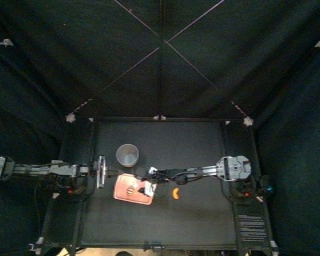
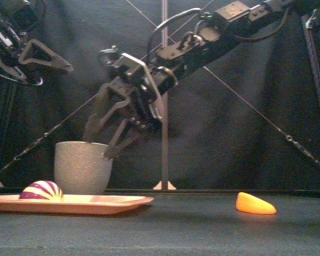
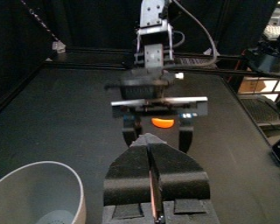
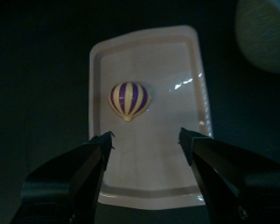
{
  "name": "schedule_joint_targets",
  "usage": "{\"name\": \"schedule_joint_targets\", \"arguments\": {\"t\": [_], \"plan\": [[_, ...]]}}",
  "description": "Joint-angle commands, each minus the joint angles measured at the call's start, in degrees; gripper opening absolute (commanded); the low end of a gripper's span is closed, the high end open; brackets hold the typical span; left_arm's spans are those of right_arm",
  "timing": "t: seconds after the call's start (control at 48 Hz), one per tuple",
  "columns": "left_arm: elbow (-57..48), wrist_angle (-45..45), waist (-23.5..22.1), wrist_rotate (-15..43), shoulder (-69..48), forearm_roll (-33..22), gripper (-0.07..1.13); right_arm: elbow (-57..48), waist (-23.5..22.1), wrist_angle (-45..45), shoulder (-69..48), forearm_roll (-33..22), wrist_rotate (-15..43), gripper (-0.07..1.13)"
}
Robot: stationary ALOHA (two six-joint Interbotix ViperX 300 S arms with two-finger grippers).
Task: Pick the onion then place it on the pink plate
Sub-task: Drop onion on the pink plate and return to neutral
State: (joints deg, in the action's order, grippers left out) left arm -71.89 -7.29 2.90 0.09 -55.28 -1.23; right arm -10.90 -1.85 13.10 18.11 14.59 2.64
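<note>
The small round onion with purple and white stripes (image 4: 130, 100) lies on the flat pink rectangular tray (image 4: 166, 179), resting on its surface toward the left end as the front view shows it; nothing grips it. The right hand (image 4: 146, 136), on the arm that reaches in from the right past the middle of the black desk (image 1: 203, 150), hangs above the tray with its two jaws spread wide and nothing between them; the onion lies clear of both fingers. The tall grey speckled cup (image 2: 83, 167) stands upright just behind the tray, toward the back of the desk; a small orange wedge-shaped toy (image 2: 255, 204) lies on the desk to the right of the tray, well apart from it. The left hand (image 3: 154, 144) hangs over the left side of the desk, near the cup, with its jaws pressed together and holding nothing; from its wrist view the right hand and the orange toy lie straight ahead.
</note>
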Motion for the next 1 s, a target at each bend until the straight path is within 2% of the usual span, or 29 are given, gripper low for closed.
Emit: {"name": "schedule_joint_targets", "arguments": {"t": [0.021, 0.25, 0.562, 0.771, 1.0], "plan": [[0.7, -0.3, 0.1, 0.1, 0.2, 0.0, 0.07, -6.7, -1.1, -6.9, -8.9, -1.7, 0.0, 0.95], [0.7, -0.3, 0.2, 0.1, 0.2, 0.0, 0.07, -22.0, -2.3, -21.0, -20.6, -5.7, -0.4, 0.95], [0.7, -0.6, 0.2, 0.2, 0.0, 0.2, 0.07, -34.0, -4.3, -33.7, -31.8, -13.4, -0.4, 0.95], [0.7, -0.6, 0.3, 0.2, -0.1, 0.3, 0.07, -39.7, -5.5, -42.4, -37.6, -14.7, -0.4, 0.95], [0.6, -0.4, 0.3, 0.2, -0.1, 0.3, 0.07, -43.2, -6.0, -45.0, -41.9, -14.7, -0.4, 0.95]]}}
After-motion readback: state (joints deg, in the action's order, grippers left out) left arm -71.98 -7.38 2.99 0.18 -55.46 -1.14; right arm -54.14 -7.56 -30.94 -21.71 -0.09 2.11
